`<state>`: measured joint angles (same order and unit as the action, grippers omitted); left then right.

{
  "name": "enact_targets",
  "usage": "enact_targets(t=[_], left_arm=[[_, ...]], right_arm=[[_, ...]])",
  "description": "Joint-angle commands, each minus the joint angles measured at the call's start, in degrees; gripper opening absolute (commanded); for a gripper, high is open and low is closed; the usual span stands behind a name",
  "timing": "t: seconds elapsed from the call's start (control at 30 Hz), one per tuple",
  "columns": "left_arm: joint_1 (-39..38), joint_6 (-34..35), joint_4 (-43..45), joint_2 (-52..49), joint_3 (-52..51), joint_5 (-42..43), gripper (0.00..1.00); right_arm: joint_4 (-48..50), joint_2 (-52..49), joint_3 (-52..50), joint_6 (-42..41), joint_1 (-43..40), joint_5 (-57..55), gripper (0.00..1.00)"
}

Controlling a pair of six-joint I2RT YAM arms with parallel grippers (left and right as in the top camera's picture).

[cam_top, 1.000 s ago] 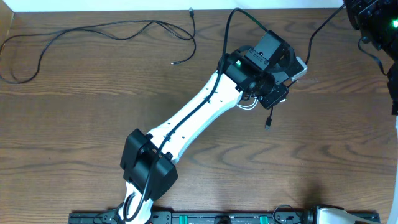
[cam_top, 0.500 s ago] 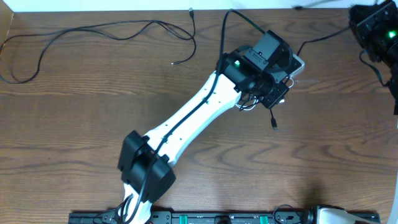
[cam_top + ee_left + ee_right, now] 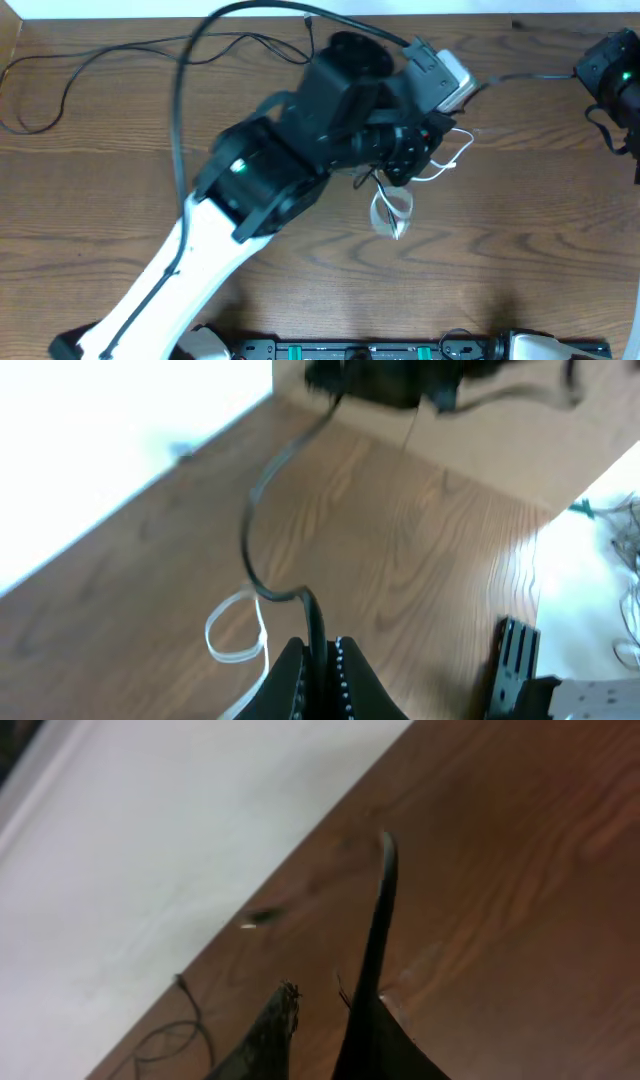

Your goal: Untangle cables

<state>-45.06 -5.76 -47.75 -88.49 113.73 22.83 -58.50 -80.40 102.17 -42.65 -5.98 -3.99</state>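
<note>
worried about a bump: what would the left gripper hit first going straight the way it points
Likely the bare table, beyond the black cable the left gripper pinches; depth unclear.

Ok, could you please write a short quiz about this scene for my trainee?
1. True or false: the left gripper is shut on a thin black cable.
2. The loop of the thin white cable is: A) close beside the left gripper; B) at the far left; C) at the near right corner.
3. What colour is the long thin cable lying at the far left of the brown wooden table?
Key: 1 true; 2 A; 3 black.
</note>
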Motion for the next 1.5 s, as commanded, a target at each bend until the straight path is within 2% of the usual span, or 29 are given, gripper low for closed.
enact_targets(t=[0.0, 0.07, 0.27, 0.37, 0.47, 0.6, 0.67, 0.73, 0.9, 1.03, 1.23, 1.33, 1.47], left_arm=[[0.74, 0.72, 1.53, 1.4, 0.46, 0.66, 0.08], [1.16, 0.76, 2.34, 2.51, 0.46, 0.68, 0.07], [1.38, 0.74, 5.01, 3.85, 0.46, -0.09, 0.08], [1.4, 0.72, 5.68, 3.45, 0.44, -5.73, 0.08], [1.4, 0.72, 7.15, 2.71, 0.44, -12.74, 0.07], [1.79, 0.72, 10.75, 2.29, 0.44, -13.27, 0.07], [2.19, 0.76, 12.81, 2.47, 0.46, -13.27, 0.07], [2.82, 2.01, 15.32, 2.47, 0.46, -13.49, 0.07], [6.16, 13.4, 18.75, 2.25, 0.44, -20.96, 0.07], [8.72, 14.71, 18.82, 2.23, 0.46, -20.9, 0.07], [9.42, 18.56, 20.35, 2.23, 0.44, -20.74, 0.07], [9.42, 18.56, 19.98, 2.23, 0.44, -20.74, 0.08], [9.42, 18.56, 19.98, 2.23, 0.44, -20.74, 0.08]], right_arm=[[-1.27, 0.11, 0.13, 1.64, -0.46, -1.64, 0.2], [-2.03, 0.11, 0.13, 1.64, -0.46, -1.62, 0.28], [-3.45, 0.11, 0.13, 1.97, -0.35, 0.39, 0.36], [-3.43, 0.11, 0.13, 5.27, -0.35, 5.16, 0.42], [-3.56, 0.11, 0.13, 7.61, -0.35, 8.66, 0.45], [-4.66, 0.11, 0.13, 10.84, -0.35, 13.44, 0.45], [-5.31, 0.11, 0.13, 16.65, -0.28, 19.45, 0.45], [-6.36, 0.11, 0.13, 26.12, -0.07, 29.18, 0.47], [-11.76, 0.11, 0.13, 39.32, 1.29, 42.12, 0.51], [-14.82, 0.11, 0.09, 43.95, 3.89, 43.17, 0.54], [-16.46, 0.04, -2.64, 50.03, 10.8, 42.69, 0.66], [-14.67, -0.02, -6.54, 50.23, 14.43, 39.01, 0.67], [-7.89, -0.44, -14.64, 50.07, 18.21, 38.69, 0.78]])
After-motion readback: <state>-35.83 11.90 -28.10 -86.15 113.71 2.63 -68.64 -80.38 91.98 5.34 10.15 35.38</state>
